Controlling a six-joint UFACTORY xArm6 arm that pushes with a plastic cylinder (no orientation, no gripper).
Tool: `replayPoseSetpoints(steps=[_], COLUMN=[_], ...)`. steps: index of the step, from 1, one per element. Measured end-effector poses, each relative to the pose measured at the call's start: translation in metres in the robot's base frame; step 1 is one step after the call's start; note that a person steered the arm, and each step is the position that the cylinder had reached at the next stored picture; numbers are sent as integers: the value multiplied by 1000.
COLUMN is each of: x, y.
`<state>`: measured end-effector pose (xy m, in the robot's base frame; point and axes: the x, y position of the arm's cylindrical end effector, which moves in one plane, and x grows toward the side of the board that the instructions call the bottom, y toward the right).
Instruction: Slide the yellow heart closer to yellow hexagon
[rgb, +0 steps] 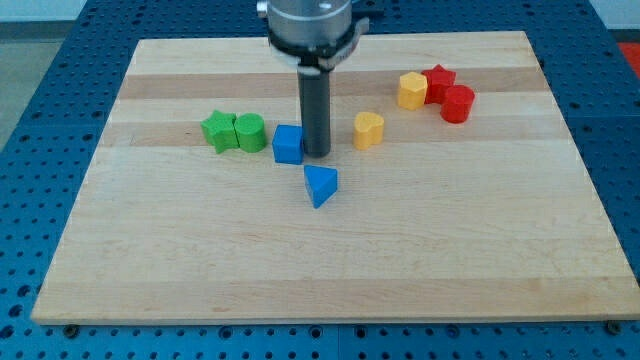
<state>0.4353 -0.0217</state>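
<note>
The yellow heart (368, 130) lies on the wooden board just right of centre. The yellow hexagon (411, 90) lies up and to its right, touching a red star-like block (439, 80). My tip (318, 155) is down on the board to the left of the yellow heart, with a small gap between them. The tip stands right beside a blue cube (288, 144) on its left, and above a blue triangle (320, 186).
A red cylinder (457, 104) sits just below the red star-like block. A green star-like block (217, 131) and a green cylinder (250, 131) sit side by side at the left. The wooden board (200, 260) lies on a blue perforated table.
</note>
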Motion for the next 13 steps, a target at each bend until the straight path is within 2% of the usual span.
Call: replayPoseSetpoints(steps=[1, 2, 3, 7, 9, 11, 12, 13], x=[25, -4, -15, -35, -6, -2, -31, -68], y=[16, 49, 64, 83, 68, 19, -6, -6])
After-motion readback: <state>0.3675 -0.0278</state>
